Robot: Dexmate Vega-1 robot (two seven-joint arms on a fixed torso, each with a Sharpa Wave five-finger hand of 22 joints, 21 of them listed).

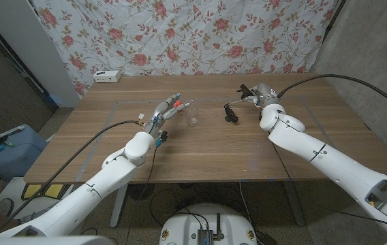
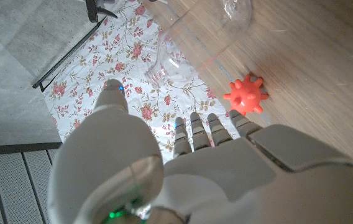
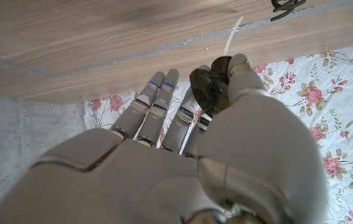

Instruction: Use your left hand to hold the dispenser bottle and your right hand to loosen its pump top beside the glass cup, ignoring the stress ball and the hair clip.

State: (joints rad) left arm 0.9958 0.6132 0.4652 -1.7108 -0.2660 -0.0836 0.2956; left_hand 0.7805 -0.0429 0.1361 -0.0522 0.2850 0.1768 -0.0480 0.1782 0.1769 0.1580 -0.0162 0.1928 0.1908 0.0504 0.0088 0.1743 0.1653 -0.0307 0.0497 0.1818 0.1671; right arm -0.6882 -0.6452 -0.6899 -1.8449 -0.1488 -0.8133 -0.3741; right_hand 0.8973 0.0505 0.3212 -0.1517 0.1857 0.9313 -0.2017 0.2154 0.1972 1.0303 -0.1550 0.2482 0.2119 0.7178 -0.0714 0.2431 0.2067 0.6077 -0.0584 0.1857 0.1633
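Checker: Item one, dispenser bottle. Location?

Recorder: Clear body, on the wooden table just past the left hand's fingertips, beside the orange spiked stress ball. That is the left wrist view. In the head view the bottle is faint; the ball shows as an orange spot just left of the frame's centre, upper half.

Checker: Left hand, condition?

Recorder: Fingers reach out straight towards the bottle, thumb set apart. It does not have hold of the bottle.

Checker: Pump top?

Recorder: Black, off the bottle. The right wrist view shows the pump top pinched between the right hand's thumb and fingers, white tube sticking out. In the head view the right hand sits right of centre, upper half; the part itself is a dark speck there.

Checker: Remaining stock?

Recorder: Bottle body, small and clear, at centre. Black hair clip, between bottle and right hand. Floral cloth behind.
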